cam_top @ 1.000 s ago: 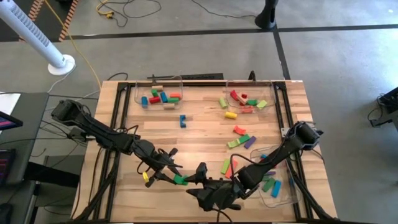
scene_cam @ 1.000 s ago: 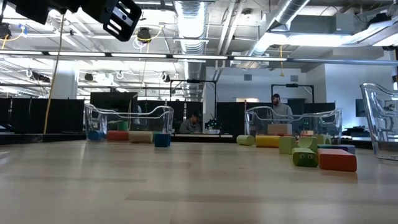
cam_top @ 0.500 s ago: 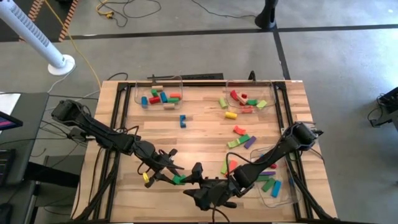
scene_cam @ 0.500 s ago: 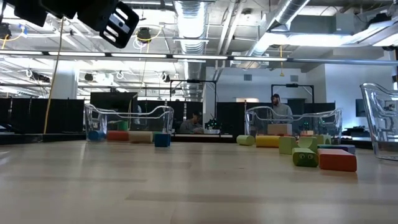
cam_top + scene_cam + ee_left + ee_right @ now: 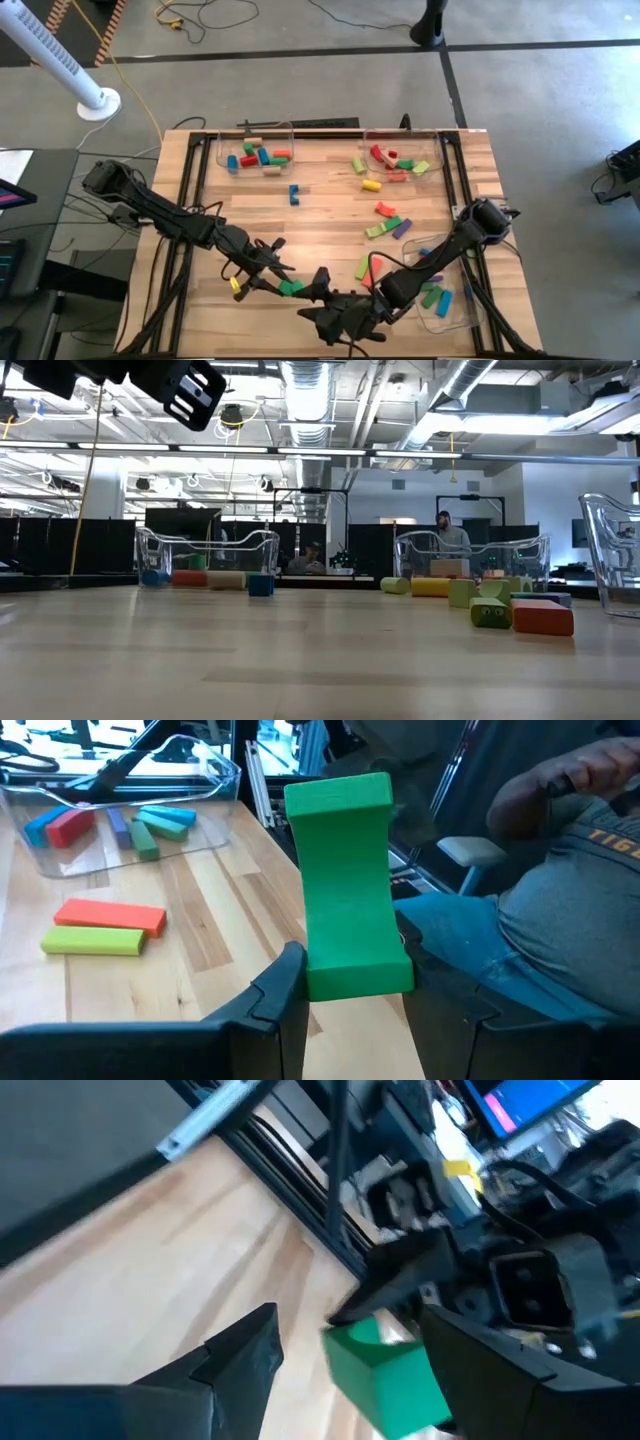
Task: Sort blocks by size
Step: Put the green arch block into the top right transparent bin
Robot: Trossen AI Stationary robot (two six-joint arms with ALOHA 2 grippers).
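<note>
My left gripper (image 5: 274,284) is shut on a green block (image 5: 348,880) above the table's near edge. My right gripper (image 5: 345,1328) faces it from the right and is open, its fingers not yet around the same green block (image 5: 388,1372), which is off to one side by one finger's tip; I cannot tell whether they touch it. Other blocks lie loose on the table: a blue one (image 5: 294,192), a yellow one (image 5: 371,184), a red one (image 5: 384,209), and a red and a light-green bar (image 5: 100,928) side by side. My left gripper pinches the green block's near end (image 5: 356,976) between its two fingers, which come about level from the table's left. The block sticks out forward past the fingertips and is lifted clear of the table.
Clear trays with blocks stand at the far left (image 5: 255,152), far right (image 5: 400,152) and near right (image 5: 442,297). Loose green and purple blocks (image 5: 390,228) lie right of centre. A seated person (image 5: 560,880) is beyond the near edge. A dark arm part (image 5: 190,390) hangs overhead.
</note>
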